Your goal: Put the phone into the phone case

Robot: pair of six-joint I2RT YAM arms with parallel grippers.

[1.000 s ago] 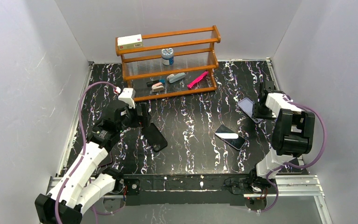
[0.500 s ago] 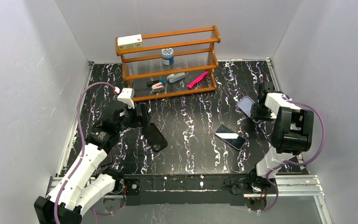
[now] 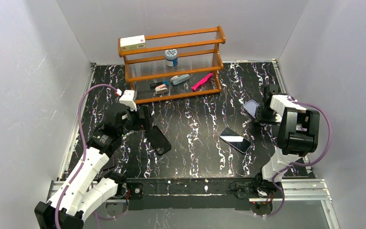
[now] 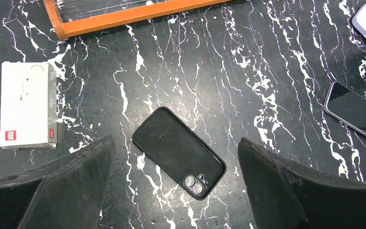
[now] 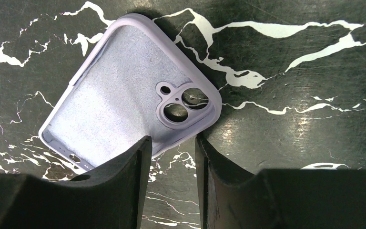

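Observation:
The black phone case (image 3: 158,139) lies open side up on the marble table; in the left wrist view (image 4: 178,151) its camera holes point toward me. My left gripper (image 3: 145,125) hovers wide open above it (image 4: 175,142), holding nothing. The phone (image 3: 235,140), with a dark glossy screen and pale rim, lies flat right of centre and shows in the left wrist view (image 4: 355,110). My right gripper (image 3: 261,116) is low over a lavender case (image 5: 124,105). Its jaws (image 5: 171,139) stand a narrow gap apart, astride that case's near rim.
A wooden rack (image 3: 174,64) with small items stands at the back, a white box (image 3: 132,43) on top. Another white box (image 4: 26,105) lies on the table left of the black case. The lavender case (image 3: 250,108) sits at the right. Grey walls enclose the table.
My right arm has shifted slightly left and settled closer over the lavender case. My left arm has barely moved. The phone and black case have not moved.

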